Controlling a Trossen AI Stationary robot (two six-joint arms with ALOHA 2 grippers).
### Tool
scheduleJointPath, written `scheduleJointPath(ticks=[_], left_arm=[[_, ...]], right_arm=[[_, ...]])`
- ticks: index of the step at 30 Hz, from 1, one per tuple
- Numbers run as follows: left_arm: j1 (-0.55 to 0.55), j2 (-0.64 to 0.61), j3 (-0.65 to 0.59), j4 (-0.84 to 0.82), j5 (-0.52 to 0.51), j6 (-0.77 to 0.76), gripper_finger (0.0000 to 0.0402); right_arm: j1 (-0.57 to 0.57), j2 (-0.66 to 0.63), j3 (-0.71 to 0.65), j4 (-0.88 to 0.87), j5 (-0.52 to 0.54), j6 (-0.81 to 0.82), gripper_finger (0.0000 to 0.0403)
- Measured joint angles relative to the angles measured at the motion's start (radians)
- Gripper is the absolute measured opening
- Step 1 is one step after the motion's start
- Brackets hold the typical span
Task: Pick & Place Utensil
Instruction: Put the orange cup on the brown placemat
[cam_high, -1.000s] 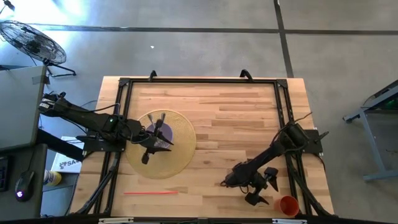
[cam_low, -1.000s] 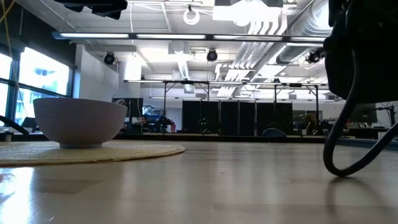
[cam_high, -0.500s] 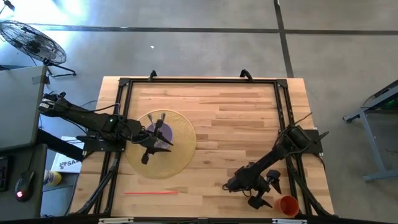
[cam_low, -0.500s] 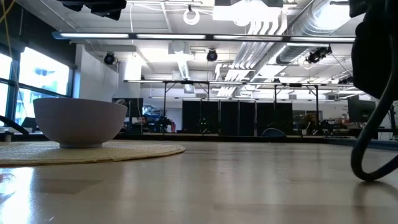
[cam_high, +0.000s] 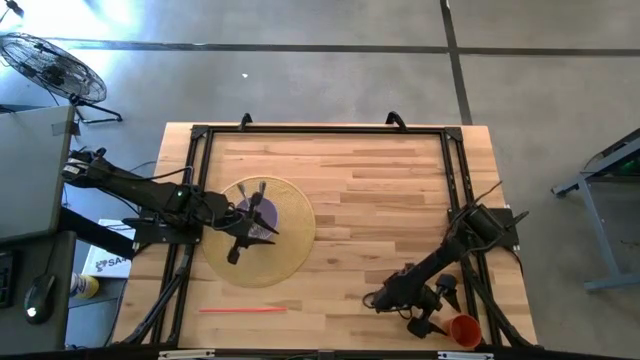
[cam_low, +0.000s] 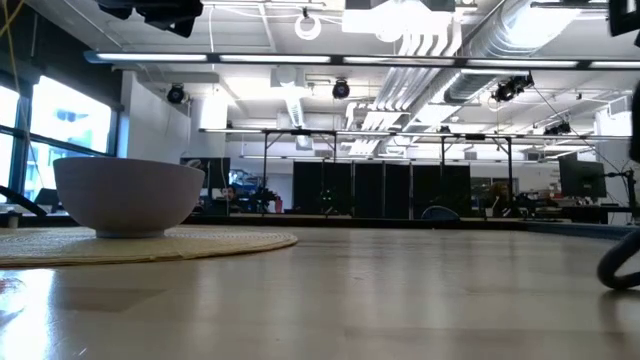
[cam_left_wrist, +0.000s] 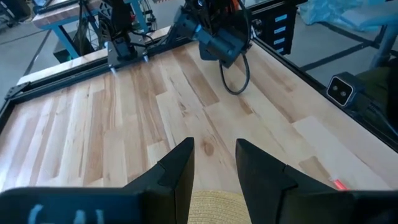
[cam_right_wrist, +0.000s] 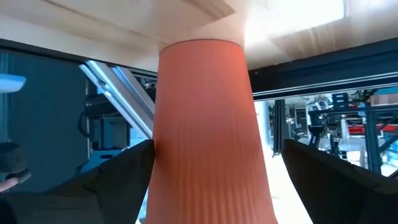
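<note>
Right gripper (cam_high: 436, 308) spread, ribbed orange cup (cam_right_wrist: 208, 130)

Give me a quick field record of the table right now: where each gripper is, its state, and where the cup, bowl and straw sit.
right gripper: open, straddling the orange cup, near front right corner
left gripper: open, over the woven mat
bowl: upright on the mat
red straw: flat on the wooden table, in front of the mat, untouched
cup contact: cannot tell

Bowl (cam_low: 128, 195) on mat (cam_high: 290, 235), cup (cam_high: 463, 330) right.
</note>
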Motion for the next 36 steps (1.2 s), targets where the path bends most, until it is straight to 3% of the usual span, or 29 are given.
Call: scheduleJointPath(ticks=[19, 30, 36], left_arm=[[0.000, 0.046, 0.001, -0.005, 0.002, 0.002, 0.0115], [0.000, 0.046, 0.001, -0.005, 0.002, 0.002, 0.0115], [0.000, 0.046, 0.001, -0.005, 0.002, 0.002, 0.0115]], right_arm=[[0.019, 0.001, 0.000, 0.069, -0.010, -0.001, 0.0346], [-0.015, 0.001, 0.001, 0.129, 0.069, 0.083, 0.0347], [-0.026, 0.001, 0.001, 0.131, 0.118, 0.079, 0.0380]])
